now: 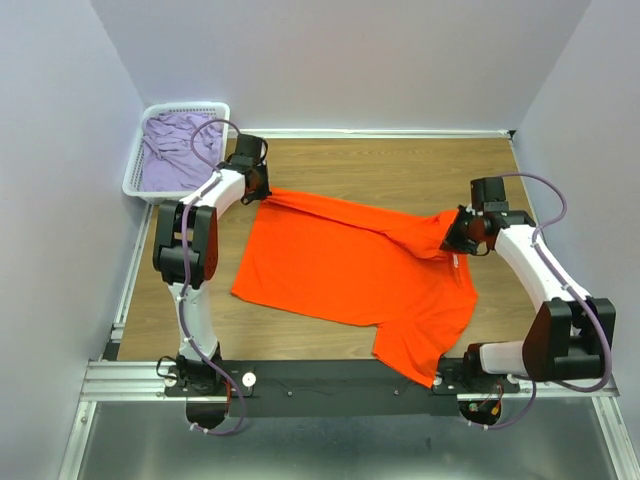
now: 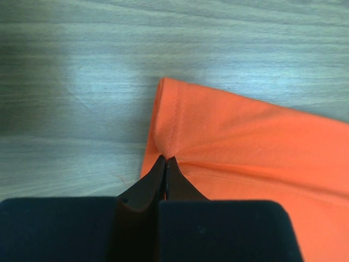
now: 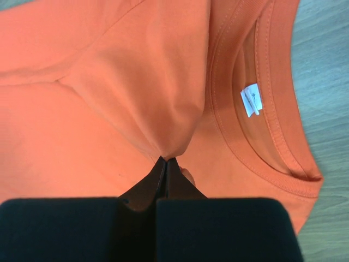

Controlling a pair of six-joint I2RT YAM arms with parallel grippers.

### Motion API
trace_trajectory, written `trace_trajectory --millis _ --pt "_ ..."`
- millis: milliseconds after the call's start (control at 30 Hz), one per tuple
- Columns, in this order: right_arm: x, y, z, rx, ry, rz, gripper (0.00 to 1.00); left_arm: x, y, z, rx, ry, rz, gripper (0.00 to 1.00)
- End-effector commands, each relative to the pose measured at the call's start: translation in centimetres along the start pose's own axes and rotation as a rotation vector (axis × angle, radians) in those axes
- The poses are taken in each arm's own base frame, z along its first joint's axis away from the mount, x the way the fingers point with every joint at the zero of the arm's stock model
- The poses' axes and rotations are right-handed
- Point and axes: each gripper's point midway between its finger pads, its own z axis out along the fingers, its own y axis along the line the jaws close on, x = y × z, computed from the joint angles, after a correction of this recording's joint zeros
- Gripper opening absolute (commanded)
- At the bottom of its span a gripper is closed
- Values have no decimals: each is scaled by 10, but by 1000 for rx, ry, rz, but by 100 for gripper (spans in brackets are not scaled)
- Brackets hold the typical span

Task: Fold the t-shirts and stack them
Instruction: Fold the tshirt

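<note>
Between left tool [image 1: 266,194] and right tool [image 1: 448,236] lies t-shirt [image 1: 350,268].

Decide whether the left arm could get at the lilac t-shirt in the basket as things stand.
Probably, but not straight away: the lilac t-shirt lies close by in the open basket, yet the left tool is shut on the orange t-shirt.

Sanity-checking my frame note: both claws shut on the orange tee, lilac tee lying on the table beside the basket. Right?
One slip: the lilac tee sits inside the white basket, not on the table beside it; the top external view shows this. The left claw and right claw are indeed shut on the orange tee.
</note>
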Motion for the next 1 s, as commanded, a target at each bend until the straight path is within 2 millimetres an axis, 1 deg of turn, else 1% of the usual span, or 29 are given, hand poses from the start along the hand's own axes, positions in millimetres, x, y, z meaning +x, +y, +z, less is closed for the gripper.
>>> trace_trajectory --millis 0,33,67,100,267,300,400,467,533,600,633,700,733,800,833,867,933,967 --pt "9 -2 -11 -5 8 28 1 19 19 14 -73 61 12 0" --pt "18 -6 -7 4 32 32 1 22 19 15 -74 69 15 0" --pt "22 -9 -6 8 41 35 1 27 20 18 -76 81 17 0" --pt "32 -13 -1 18 72 37 1 32 21 20 -79 93 15 0" --pt "55 -28 13 62 138 52 1 47 26 25 -93 131 17 0" --pt "56 -30 14 69 138 53 1 48 25 24 -90 134 18 0" --pt "50 -29 13 69 122 54 0 48 24 20 -84 133 18 0" --pt "44 -26 11 65 105 48 1 40 22 15 -80 113 18 0" --pt "32 -19 5 46 72 42 1 32 21 8 -78 101 17 0" --pt "18 -10 -3 25 31 40 0 19 19 -1 -79 77 19 0" --pt "14 -9 -6 26 18 42 1 12 19 -5 -84 63 18 0" --pt "8 -8 -12 30 1 36 1 6 18 -14 -84 51 18 0" --pt "3 -9 -16 44 -12 36 1 5 17 -16 -83 49 17 0" --pt "1 -11 -18 57 -24 30 0 7 18 -21 -81 53 13 0" --pt "1 -13 -19 68 -29 28 0 11 18 -24 -78 58 10 0" --pt "3 -14 -19 70 -24 28 1 15 19 -24 -77 63 6 0" --pt "5 -22 -16 106 -30 30 1 21 18 -25 -72 67 5 0" --pt "11 -26 -13 117 -14 32 0 31 22 -22 -80 86 8 0"
